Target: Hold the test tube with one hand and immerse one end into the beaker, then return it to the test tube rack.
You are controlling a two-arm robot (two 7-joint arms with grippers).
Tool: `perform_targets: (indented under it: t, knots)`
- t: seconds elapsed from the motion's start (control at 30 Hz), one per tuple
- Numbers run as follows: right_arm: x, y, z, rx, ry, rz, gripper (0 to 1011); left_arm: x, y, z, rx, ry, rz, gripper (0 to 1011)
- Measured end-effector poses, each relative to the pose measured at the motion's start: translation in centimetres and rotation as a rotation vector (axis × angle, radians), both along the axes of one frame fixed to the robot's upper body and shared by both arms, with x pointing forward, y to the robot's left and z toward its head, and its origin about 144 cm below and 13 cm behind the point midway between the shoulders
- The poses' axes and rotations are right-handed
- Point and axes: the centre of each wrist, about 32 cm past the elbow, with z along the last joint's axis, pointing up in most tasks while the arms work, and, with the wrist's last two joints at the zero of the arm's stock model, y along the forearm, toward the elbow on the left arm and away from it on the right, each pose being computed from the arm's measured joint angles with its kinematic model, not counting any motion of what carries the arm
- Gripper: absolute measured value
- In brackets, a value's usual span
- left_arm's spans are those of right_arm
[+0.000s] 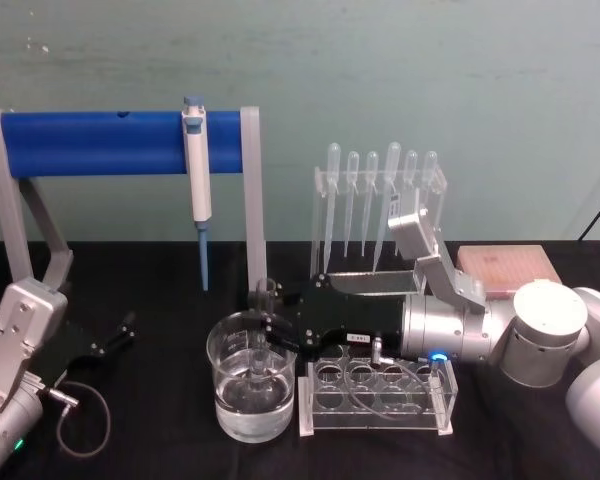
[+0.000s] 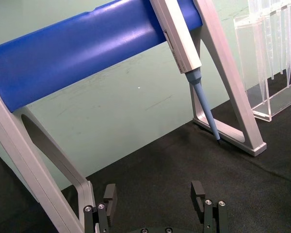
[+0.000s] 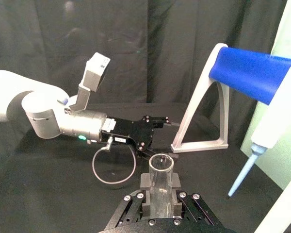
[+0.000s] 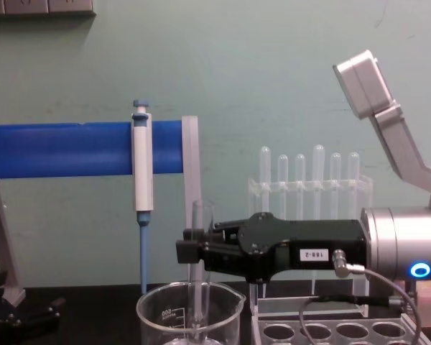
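One test tube (image 4: 200, 219) — in right gripper (image 4: 192, 253) — down inside beaker (image 4: 158, 320)

Laboratory setting. A graduated glass beaker (image 1: 225, 385), a clear test tube rack (image 1: 375, 420) and a stand of bulb-topped pipettes (image 1: 372, 200) are arranged on a bench (image 1: 160, 300) draped in black cloth, before a pale green wall (image 1: 380, 70). A white-and-blue pipettor (image 1: 197, 165) is hung from a blue bar (image 1: 100, 142).

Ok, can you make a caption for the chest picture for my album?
The right tool holds the test tube upright, its bottom end dipped inside the beaker.
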Motion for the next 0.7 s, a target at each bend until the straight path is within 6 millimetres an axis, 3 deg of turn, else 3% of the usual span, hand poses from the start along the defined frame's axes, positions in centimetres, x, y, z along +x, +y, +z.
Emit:
perform_targets:
  t: [0.23,0.7]
  knots:
    - [0.1,0.0,1.0,0.015,-0.006,0.008,228,0.0,0.0,0.0,0.000,0.000,0.000,1000]
    - [-0.7,-1.0,5.3,0.059,-0.029,0.014,228,0.0,0.0,0.0,0.000,0.000,0.000,1000]
